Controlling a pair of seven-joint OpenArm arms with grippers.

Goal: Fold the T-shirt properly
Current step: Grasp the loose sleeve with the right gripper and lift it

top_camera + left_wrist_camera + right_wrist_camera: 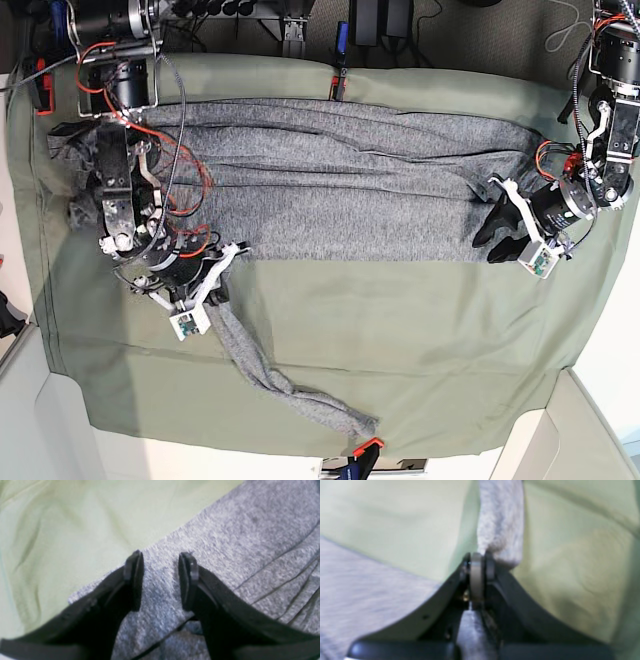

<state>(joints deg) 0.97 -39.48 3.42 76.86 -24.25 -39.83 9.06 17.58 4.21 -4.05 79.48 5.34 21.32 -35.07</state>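
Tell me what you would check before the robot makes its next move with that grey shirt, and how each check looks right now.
1. Right gripper shut on cloth: ok. A strip of the T-shirt runs out from between its closed fingers.
2. Left gripper ready to grasp: ok. It is open, hovering just inside the shirt's edge.
3. Left gripper actually holding cloth: not ok. The fingers stand apart with fabric below them, not pinched.
4. Shirt body lying flat: not ok. It is bunched in long creases across the far half of the table cloth.
5. Sleeve tidy: not ok. A sleeve trails out toward the near edge.
6. Green cloth caught in the right grip as well: cannot tell.
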